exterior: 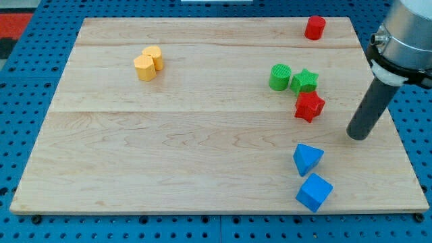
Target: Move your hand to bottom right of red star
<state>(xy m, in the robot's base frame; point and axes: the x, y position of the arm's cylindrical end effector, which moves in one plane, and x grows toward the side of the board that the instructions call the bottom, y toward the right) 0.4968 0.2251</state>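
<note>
Pale wood planks make up the bench (pixel 202 135), which sits on a blue pegboard surface (pixel 27 88). My end effector is a plain dark rod with no jaws, so it neither opens nor closes and grips nothing; my tip (pixel 358 137) rests on the wood near the view's right edge.

Toward the view's right, a little above the middle of the board, lies the red star (pixel 309 106). My tip stands to the view's right of it and slightly lower, apart from it with bare wood between them. Touching the red star's upper edge, or very nearly so, is the green star (pixel 304 82), and just beside that, on the view's left, stands the green cylinder (pixel 279 77); the two green blocks look to be in contact.

Below the red star, toward the view's bottom, sit two blue blocks: a blue wedge-like block (pixel 308 159) and, lower still, a blue cube (pixel 314 192), close together. Both lie to the view's left of my tip and lower than it.

At the view's top right a red cylinder (pixel 314 28) stands alone near the board's far edge. Well apart, at the view's upper left, two yellow blocks (pixel 148 63) press against each other; their exact shapes are hard to make out.
</note>
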